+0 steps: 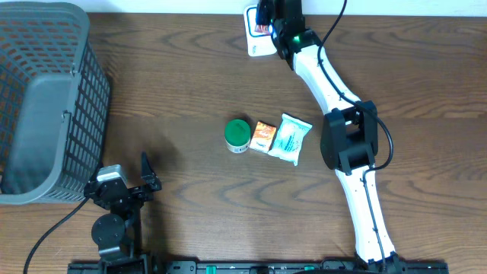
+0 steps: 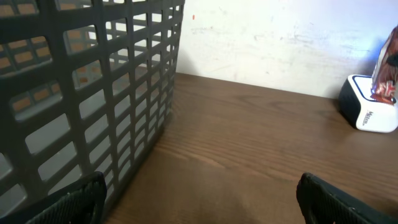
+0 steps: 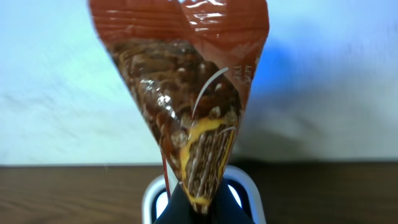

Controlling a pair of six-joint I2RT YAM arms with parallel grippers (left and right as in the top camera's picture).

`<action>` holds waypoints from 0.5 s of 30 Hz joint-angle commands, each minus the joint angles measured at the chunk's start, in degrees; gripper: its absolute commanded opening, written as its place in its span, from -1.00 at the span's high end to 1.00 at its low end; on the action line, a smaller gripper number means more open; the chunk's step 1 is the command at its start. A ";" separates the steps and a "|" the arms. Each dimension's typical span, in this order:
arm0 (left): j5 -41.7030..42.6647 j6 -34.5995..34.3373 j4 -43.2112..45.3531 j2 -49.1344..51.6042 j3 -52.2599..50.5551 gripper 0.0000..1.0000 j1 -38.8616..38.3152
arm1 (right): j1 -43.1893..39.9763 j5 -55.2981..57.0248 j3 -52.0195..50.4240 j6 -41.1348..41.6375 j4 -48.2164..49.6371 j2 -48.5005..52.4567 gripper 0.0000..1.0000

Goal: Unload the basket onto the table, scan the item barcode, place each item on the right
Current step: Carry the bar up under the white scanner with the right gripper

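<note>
My right gripper (image 3: 202,208) is shut on the lower tip of a glossy red-brown snack packet (image 3: 186,93). It holds the packet upright just above the white barcode scanner (image 3: 152,202). From overhead, the right gripper (image 1: 268,19) and packet (image 1: 262,29) are over the scanner (image 1: 255,46) at the table's far edge. No barcode shows on the packet in any view. My left gripper (image 2: 199,199) stands wide open with nothing between its fingers (image 2: 68,202), raised at the table's near left beside the basket. The left wrist view also catches the scanner (image 2: 367,115) and the packet (image 2: 388,81) far right.
A tall grey mesh basket (image 1: 46,99) fills the left side, close to my left gripper (image 1: 149,173). Mid-table lie a green-lidded jar (image 1: 237,135), an orange packet (image 1: 262,135) and a pale teal packet (image 1: 291,138). The right arm's white links stretch from the near edge to the far edge.
</note>
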 commanded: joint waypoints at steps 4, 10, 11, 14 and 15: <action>0.31 0.35 -1.66 -0.46 -1.09 -0.96 -0.24 | 0.46 0.96 1.53 0.37 -3.30 1.16 0.98; 0.31 0.35 -1.64 -0.46 -1.09 -0.96 -0.24 | -0.68 0.04 4.63 0.37 -8.79 0.76 0.98; 0.33 0.35 -1.66 -0.46 -1.09 -0.96 -0.24 | -0.76 0.04 5.79 0.35 -11.13 0.52 0.98; 0.31 0.35 -1.66 -0.46 -1.09 -0.96 -0.24 | -0.87 0.09 10.32 -2.91 -20.15 -1.79 0.98; 0.31 0.35 -1.66 -0.46 -1.09 -0.96 -0.24 | -0.92 0.11 11.72 -3.85 -23.71 -2.99 0.98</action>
